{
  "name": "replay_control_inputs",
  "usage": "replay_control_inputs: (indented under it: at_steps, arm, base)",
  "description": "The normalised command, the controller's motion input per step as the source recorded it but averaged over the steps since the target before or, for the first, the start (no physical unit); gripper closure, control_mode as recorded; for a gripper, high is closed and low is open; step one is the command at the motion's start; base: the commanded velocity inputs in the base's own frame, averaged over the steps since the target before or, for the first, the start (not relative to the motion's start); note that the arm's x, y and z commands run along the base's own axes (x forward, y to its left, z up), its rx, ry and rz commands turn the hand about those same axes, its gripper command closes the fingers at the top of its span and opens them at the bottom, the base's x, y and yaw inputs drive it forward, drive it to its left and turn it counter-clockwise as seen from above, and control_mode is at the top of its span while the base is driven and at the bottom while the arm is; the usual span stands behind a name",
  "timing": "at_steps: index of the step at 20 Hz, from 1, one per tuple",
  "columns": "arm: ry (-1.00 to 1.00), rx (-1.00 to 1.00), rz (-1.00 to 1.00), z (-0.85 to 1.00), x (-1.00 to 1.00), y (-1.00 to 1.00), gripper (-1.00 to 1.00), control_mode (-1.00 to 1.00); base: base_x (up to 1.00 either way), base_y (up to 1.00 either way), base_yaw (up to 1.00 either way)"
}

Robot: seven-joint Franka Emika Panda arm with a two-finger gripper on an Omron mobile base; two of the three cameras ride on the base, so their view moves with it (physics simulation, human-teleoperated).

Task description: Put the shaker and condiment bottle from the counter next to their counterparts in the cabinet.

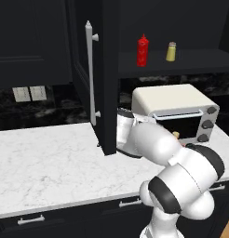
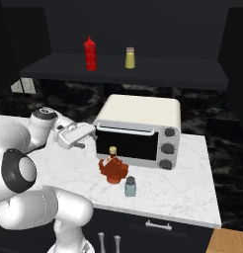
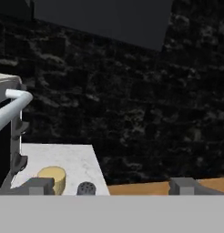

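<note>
White and dark grey, the end effector (image 2: 90, 129) is hovering above the tabletop (image 2: 182, 188), just beside the left front corner of the toaster oven (image 2: 138, 129). In the hand view its two finger tips (image 3: 38, 185) are standing wide apart with nothing between them. The end effector is pointing roughly level, toward the oven's side of the scene.

Below and in front of the end effector, the condiment bottle (image 2: 112, 168) is standing upright on the tabletop, just in front of the oven door. Its long axis is running vertically, with the tan cap pointing up; in the hand view that cap (image 3: 52, 178) is showing near the bottom edge. The shaker (image 2: 130, 187) is standing upright just beside the bottle, toward the tabletop's front edge, with its darker cap pointing up. In the hand view its perforated cap (image 3: 86, 188) is sitting right of the tan cap.

Above the oven, the cabinet (image 2: 123, 69) is standing open, its door (image 1: 90, 74) swung outward with the silver bar handle running vertically. On the shelf, the red squeeze bottle (image 2: 90, 53) is standing upright with its nozzle pointing up, and the yellowish shaker (image 2: 130, 58) is standing upright to its right, a little apart from it.
</note>
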Motion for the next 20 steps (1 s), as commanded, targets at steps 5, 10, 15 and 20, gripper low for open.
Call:
replay_control_inputs:
  at_steps: [5, 10, 15, 20]
  arm:
    - [-0.01, 0.00, 0.25, -0.13, -0.01, -0.30, -1.00, -1.00]
    - [0.00, 0.00, 0.01, -0.09, -0.06, -0.03, -1.00, -1.00]
    - [0.00, 0.00, 0.04, -0.32, -0.12, -0.24, -1.00, -1.00]
    - [0.00, 0.00, 0.12, -0.21, 0.03, -0.25, -1.00, -1.00]
  base:
    - [0.00, 0.00, 0.00]
    - [0.00, 0.00, 0.00]
    - [0.00, 0.00, 0.00]
    - [0.00, 0.00, 0.00]
